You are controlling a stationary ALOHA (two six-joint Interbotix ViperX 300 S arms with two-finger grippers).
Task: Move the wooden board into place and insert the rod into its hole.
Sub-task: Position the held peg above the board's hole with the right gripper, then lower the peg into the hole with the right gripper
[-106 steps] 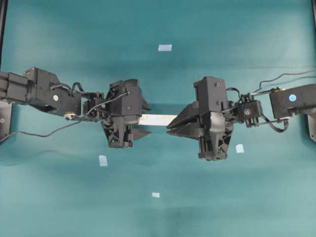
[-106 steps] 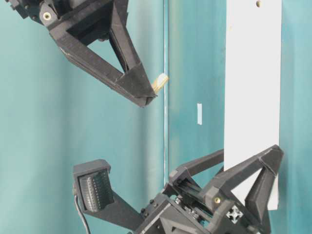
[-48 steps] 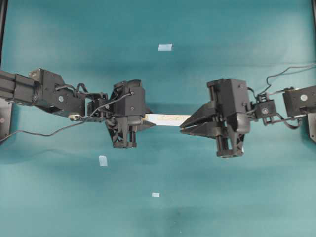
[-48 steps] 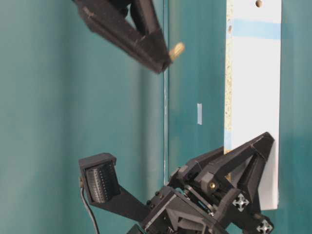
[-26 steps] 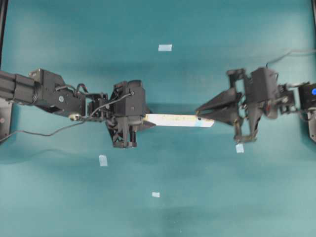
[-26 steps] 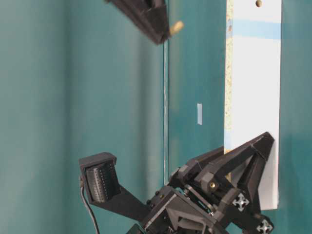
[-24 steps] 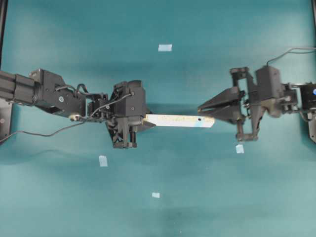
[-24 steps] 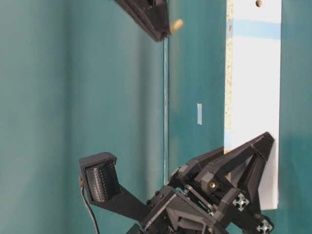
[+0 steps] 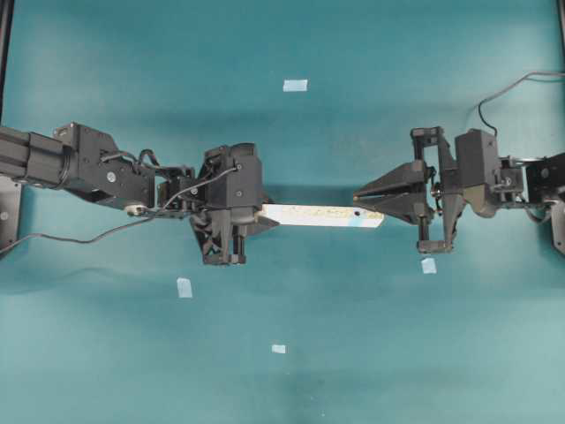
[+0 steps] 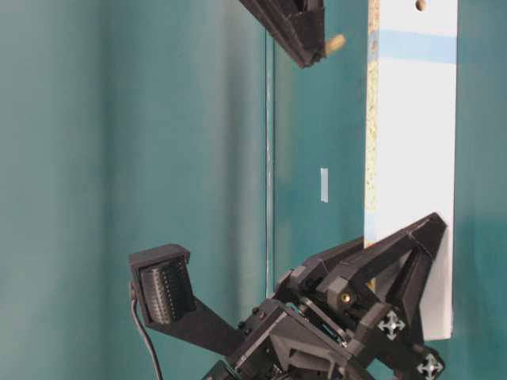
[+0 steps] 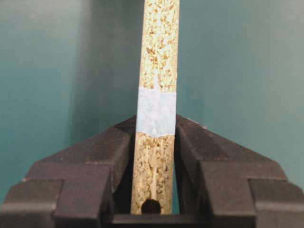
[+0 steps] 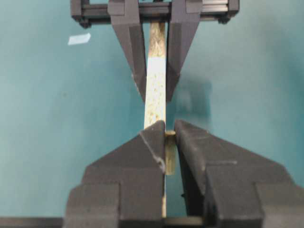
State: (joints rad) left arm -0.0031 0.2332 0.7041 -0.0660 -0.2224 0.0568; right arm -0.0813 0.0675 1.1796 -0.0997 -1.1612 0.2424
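The wooden board [image 9: 318, 215] stands on the teal table, turned on its side with the speckled edge up. My left gripper [image 9: 263, 215] is shut on its left end; the left wrist view shows both jaws pressed against the board [image 11: 156, 71] below a pale-blue tape band. A small dark hole [image 9: 354, 212] sits in the upturned edge near the far end. My right gripper [image 9: 360, 202] is shut on the rod [image 12: 170, 151], whose tip [image 10: 335, 43] points at the board's edge [image 10: 371, 119], a short gap away, level with the hole.
Pale-blue tape squares lie on the table, at the back [image 9: 295, 86], front left [image 9: 184, 287], front middle [image 9: 278, 348] and under the right arm [image 9: 428, 265]. Cables trail from both arms at the table's sides.
The right gripper has carried the rod closer to the board's speckled edge near the hole. The left gripper and the board have stayed put.
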